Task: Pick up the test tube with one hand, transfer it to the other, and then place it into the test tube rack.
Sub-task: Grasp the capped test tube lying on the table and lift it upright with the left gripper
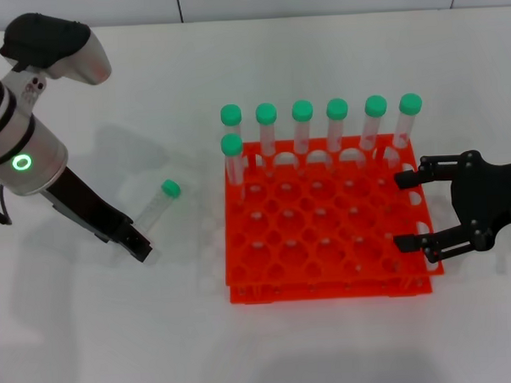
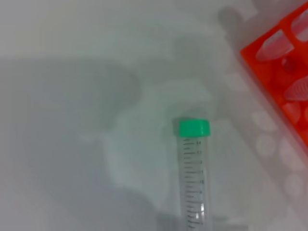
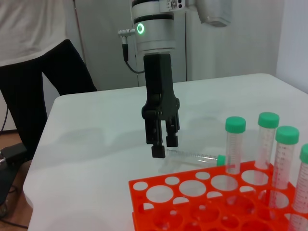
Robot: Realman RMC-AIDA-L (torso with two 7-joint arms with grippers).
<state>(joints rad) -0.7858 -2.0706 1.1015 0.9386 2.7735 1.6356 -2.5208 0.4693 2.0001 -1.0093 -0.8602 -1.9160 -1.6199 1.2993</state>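
Tube (image 1: 157,206) lies flat on the table (image 1: 92,334), left of the rack (image 1: 327,277), cap pointing toward the far edge. Left gripper (image 1: 137,246) hangs just above its bottom end, fingers mostly open and empty. Right gripper (image 1: 409,210) hovers wide open over the rack's right edge, farther off.

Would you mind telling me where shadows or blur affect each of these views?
Head view: soft grey shadows of the left gripper fall on the table around the lying test tube. Left wrist view: a broad dark shadow covers the table; the test tube rack corner looks soft, the tube's scale sharp. Right wrist view: evenly lit, the nearest rack holes slightly blurred.
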